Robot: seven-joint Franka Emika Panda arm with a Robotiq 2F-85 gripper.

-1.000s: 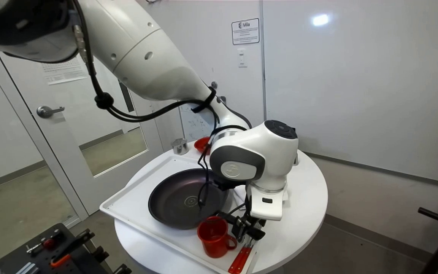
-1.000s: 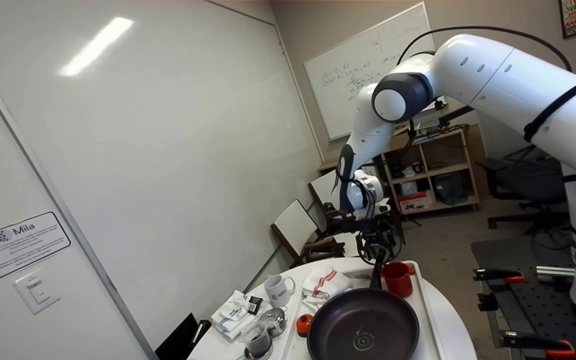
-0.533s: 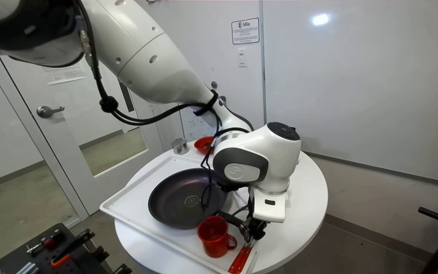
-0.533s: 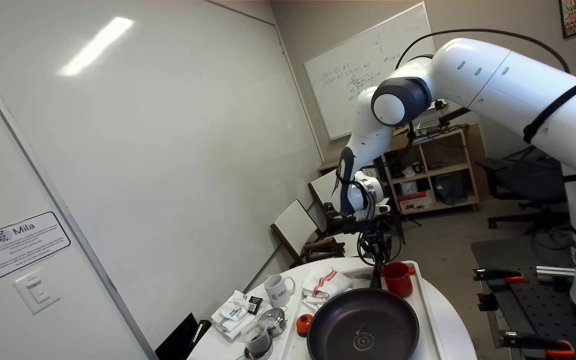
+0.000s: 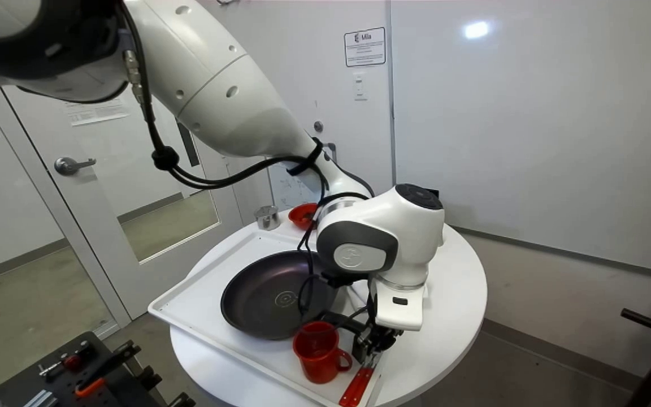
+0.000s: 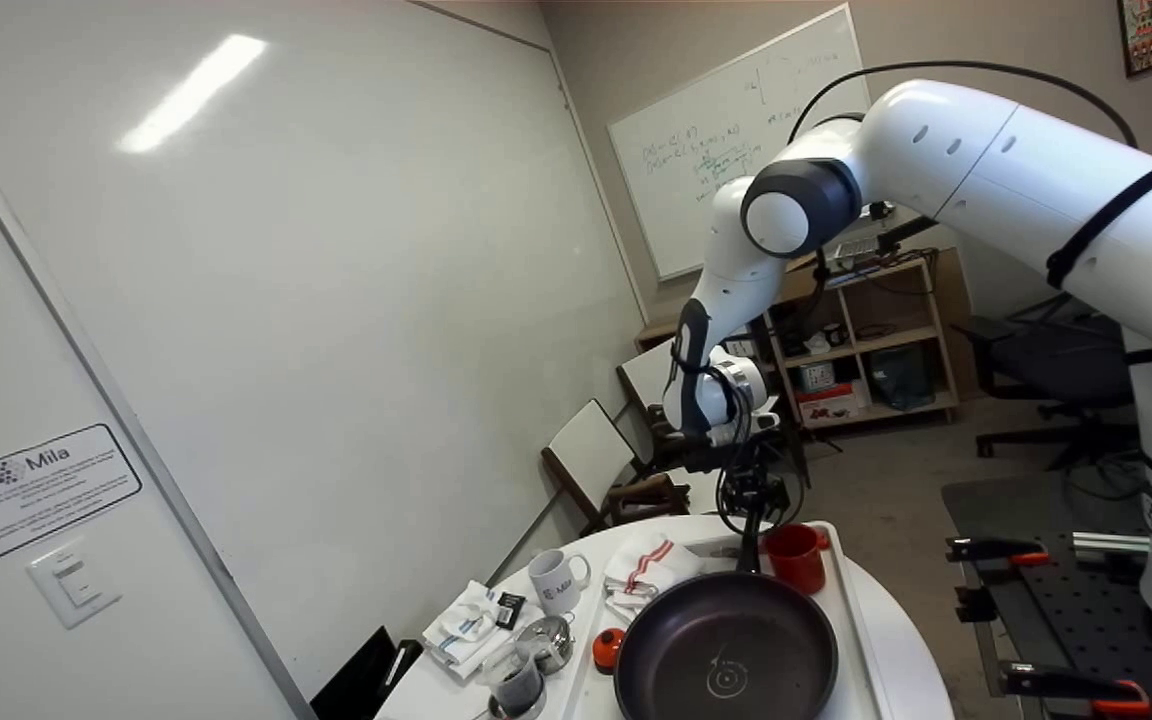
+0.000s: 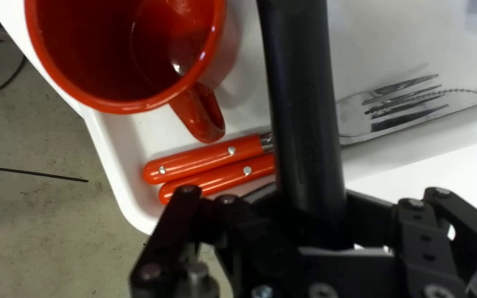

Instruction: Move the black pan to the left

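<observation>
The black pan [image 5: 266, 305] lies on the white tray [image 5: 212, 287], its round dish showing in both exterior views. Its handle [image 7: 300, 103] runs straight down the wrist view to my gripper [image 7: 309, 207]. The jaws have come together around the handle from both sides, so the gripper is shut on it. The fingertips are dark and partly hidden behind the handle. In an exterior view the gripper [image 6: 754, 492] sits at the handle's end, beyond the dish.
A red mug [image 7: 126, 49] stands close beside the handle. Red-handled cutlery [image 7: 205, 161] lies beneath the handle. A folded cloth [image 6: 651, 568], an orange-red object [image 6: 608, 648] and a white mug [image 6: 556, 582] are near the pan. A red bowl [image 5: 302, 216] stands farther back.
My gripper has lowered slightly and gone from open to shut on the pan's handle. The handle has shifted a little; the dish has barely moved.
</observation>
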